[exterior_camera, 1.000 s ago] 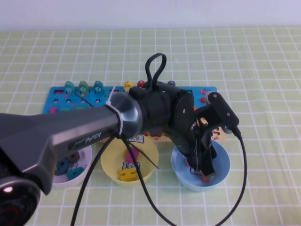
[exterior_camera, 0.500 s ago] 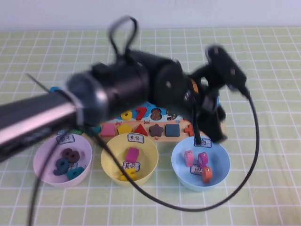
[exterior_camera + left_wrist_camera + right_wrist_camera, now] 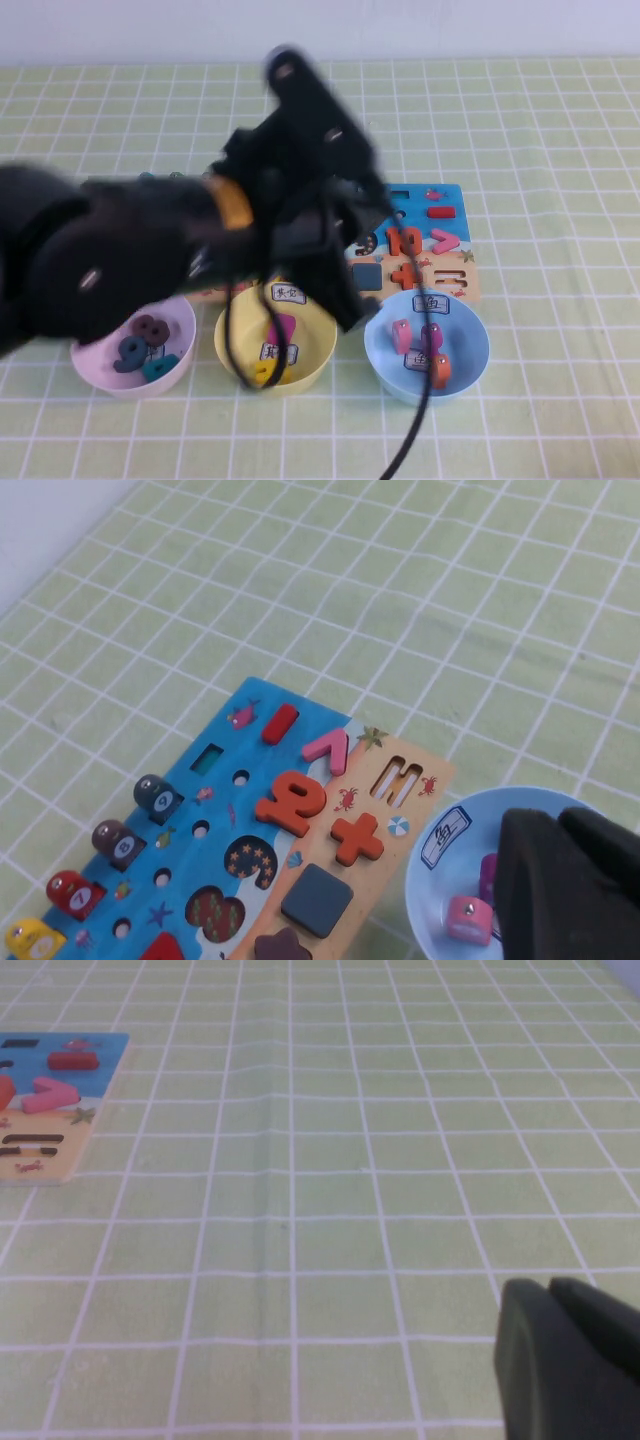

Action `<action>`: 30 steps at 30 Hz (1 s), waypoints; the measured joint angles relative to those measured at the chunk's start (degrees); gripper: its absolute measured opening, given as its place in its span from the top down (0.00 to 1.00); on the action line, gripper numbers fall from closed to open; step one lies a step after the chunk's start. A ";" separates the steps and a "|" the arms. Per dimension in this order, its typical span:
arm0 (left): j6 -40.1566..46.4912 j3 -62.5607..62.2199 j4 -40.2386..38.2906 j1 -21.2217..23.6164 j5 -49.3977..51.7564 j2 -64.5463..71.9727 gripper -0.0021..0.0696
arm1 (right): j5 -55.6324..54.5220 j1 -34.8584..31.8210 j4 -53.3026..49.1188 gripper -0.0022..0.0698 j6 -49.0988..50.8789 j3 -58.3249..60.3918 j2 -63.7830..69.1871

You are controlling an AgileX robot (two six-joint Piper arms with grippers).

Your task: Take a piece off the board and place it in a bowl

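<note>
The magenta piece (image 3: 432, 337) lies in the light blue bowl (image 3: 470, 345), between a lighter pink block (image 3: 401, 335) and an orange block (image 3: 439, 370). My left gripper (image 3: 348, 310) is blurred, shut and empty, above the gap between the yellow and blue bowls. In the left wrist view its fingers (image 3: 565, 880) hide part of the piece (image 3: 487, 875) and of the bowl (image 3: 440, 895). The blue board (image 3: 440, 200) lies behind the bowls, its left part hidden by my arm. My right gripper (image 3: 570, 1360) is shut and empty over bare cloth, out of the high view.
A yellow bowl (image 3: 240, 330) and a pale lilac bowl (image 3: 185, 320), both holding pieces, stand left of the blue bowl. Orange and pink shapes and round pegs sit on the board (image 3: 230, 810). Green checked cloth covers the table (image 3: 560, 150).
My left arm has risen out of the blue bowl and swung back and left across the board. The magenta piece stays in the blue bowl.
</note>
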 joint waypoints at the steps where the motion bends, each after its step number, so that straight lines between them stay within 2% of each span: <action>1: -0.85 2.68 -0.15 0.00 -2.34 -2.03 0.97 | 0.00 0.00 0.00 0.99 0.00 0.00 0.00; 4: -3.61 9.22 -0.28 0.00 -5.83 -7.53 0.97 | 0.00 0.00 0.00 0.99 0.00 0.00 0.00; 9: -8.40 15.33 -0.65 0.00 -6.21 -16.72 0.97 | 0.00 0.00 0.00 0.99 0.00 0.00 0.00; 14: -11.02 18.98 -0.64 0.00 -3.32 -26.47 0.97 | 0.00 0.00 0.00 0.99 0.00 0.00 0.00; 18: -17.29 21.06 -1.30 0.00 2.04 -32.26 0.97 | 0.00 0.00 0.00 0.99 0.00 0.00 0.00; 22: -20.17 21.66 -1.54 0.00 8.90 -33.52 0.97 | 0.00 0.00 -0.10 0.99 0.00 0.00 0.00; 27: -20.65 21.79 -1.04 0.00 12.73 -33.19 0.97 | 0.00 0.00 -0.09 0.99 0.00 0.00 0.00; 30: -20.65 21.79 2.32 0.00 14.30 -33.19 0.97 | 0.00 0.00 -0.09 0.99 0.00 0.00 0.00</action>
